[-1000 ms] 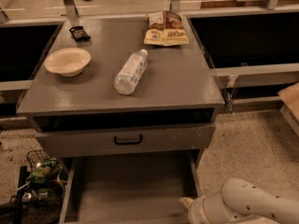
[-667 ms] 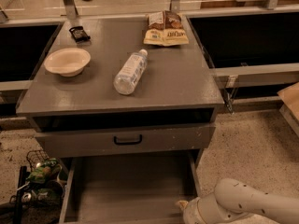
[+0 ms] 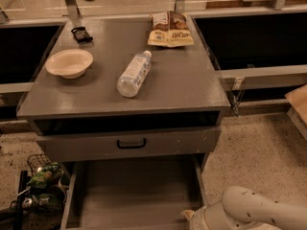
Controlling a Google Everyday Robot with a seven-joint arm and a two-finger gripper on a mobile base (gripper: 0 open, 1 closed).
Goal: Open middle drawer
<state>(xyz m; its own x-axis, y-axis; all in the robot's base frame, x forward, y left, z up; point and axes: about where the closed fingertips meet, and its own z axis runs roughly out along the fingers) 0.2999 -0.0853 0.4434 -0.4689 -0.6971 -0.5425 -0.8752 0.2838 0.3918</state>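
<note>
The robot arm (image 3: 259, 212) is sitting a little lower and closer to the bottom edge of the view than one second ago, and the gripper (image 3: 190, 216) is drifting with it, only slightly. The gripper is resting low, just beside the front right corner of the pulled-out drawer. Whether it is wide or narrow I am not able to tell.

The drawer itself is not moving between the pictures. It is staying out by the same amount, with its plain grey inside showing. I am taking this open one for the middle drawer (image 3: 134, 193). It is lying directly left of the gripper, and its own front is cut off by the bottom edge. In my judgement the pulling is already finished and the arm is only retreating, so very little of the task is remaining.

Now I am counting:
- Up and left of the gripper, one shut drawer front (image 3: 72, 147) is carrying one small black pull (image 3: 131, 143).
- Farther beyond the gripper, the grey surface (image 3: 182, 80) is bearing these things:
  - one pale bowl (image 3: 69, 63)
  - one clear water bottle (image 3: 134, 74), lying on its side
  - one snack bag
  - one small dark packet (image 3: 80, 33)

None of them is shifting
</note>
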